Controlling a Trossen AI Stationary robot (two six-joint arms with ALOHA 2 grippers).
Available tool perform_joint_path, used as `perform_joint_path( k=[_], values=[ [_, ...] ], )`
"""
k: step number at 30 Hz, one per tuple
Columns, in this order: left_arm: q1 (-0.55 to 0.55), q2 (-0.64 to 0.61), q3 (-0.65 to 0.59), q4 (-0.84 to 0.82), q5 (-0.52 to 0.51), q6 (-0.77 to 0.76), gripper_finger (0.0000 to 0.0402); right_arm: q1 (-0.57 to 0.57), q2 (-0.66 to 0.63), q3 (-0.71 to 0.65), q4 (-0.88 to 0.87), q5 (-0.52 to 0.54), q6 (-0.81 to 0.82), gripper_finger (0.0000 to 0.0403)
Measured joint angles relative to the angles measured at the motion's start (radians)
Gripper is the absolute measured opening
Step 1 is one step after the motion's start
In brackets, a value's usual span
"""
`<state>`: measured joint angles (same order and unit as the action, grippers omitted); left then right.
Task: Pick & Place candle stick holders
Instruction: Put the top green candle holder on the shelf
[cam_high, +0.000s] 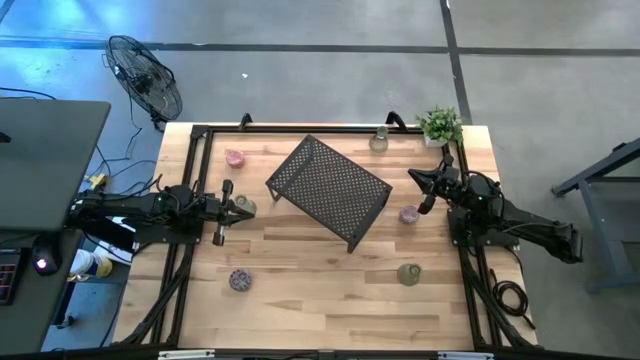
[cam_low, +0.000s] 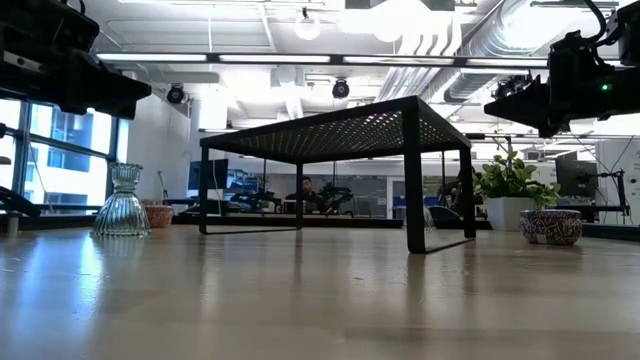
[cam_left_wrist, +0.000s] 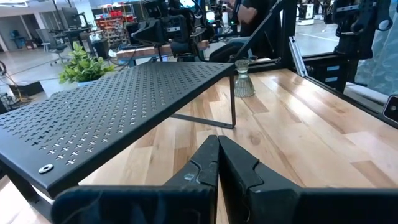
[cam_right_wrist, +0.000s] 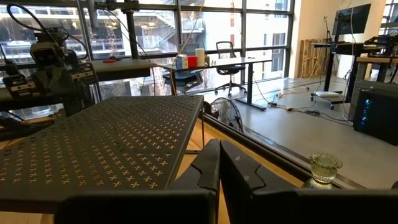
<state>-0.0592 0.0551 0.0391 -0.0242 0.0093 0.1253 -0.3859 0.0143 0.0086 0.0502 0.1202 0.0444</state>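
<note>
Holders are scattered round the black rack (cam_high: 328, 190), none of them on it yet. Left to right in the high view: pink cup (cam_high: 235, 158) near the far-left corner, purple cup (cam_high: 239, 280) near the front-left, pale cup (cam_high: 244, 206) just at the left gripper (cam_high: 232, 210) — its fingers are pressed together and hold nothing, as the left wrist view shows. Across the rack: clear cup (cam_high: 378, 141) at the far edge beside the potted plant (cam_high: 440, 125), pinkish cup (cam_high: 408, 214) just beside the right gripper (cam_high: 415, 178), green cup (cam_high: 408, 273) nearer the front. Right fingers are also closed flat and empty. Key relation, as I read it: each arm has one cup right by its tip — left arm is closest to the pale cup, right arm to the pinkish one, which sits slightly front of its fingertips. Cups are round and upright, so approach angle matters little; either gripper must spread its fingers before any grasp.
</note>
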Motion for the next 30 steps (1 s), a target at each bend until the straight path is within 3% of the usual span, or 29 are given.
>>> perform_joint_path(
  k=[22, 30],
  values=[
    [0.000, 0.000, -0.003, 0.047, -0.042, -0.003, 0.0001, 0.000, 0.000, 0.000, 0.000, 0.000, 0.000, 0.0000],
    [0.000, 0.006, -0.003, 0.045, -0.123, -0.181, 0.0001, 0.000, 0.000, 0.000, 0.029, 0.001, 0.098, 0.0000]
  ],
)
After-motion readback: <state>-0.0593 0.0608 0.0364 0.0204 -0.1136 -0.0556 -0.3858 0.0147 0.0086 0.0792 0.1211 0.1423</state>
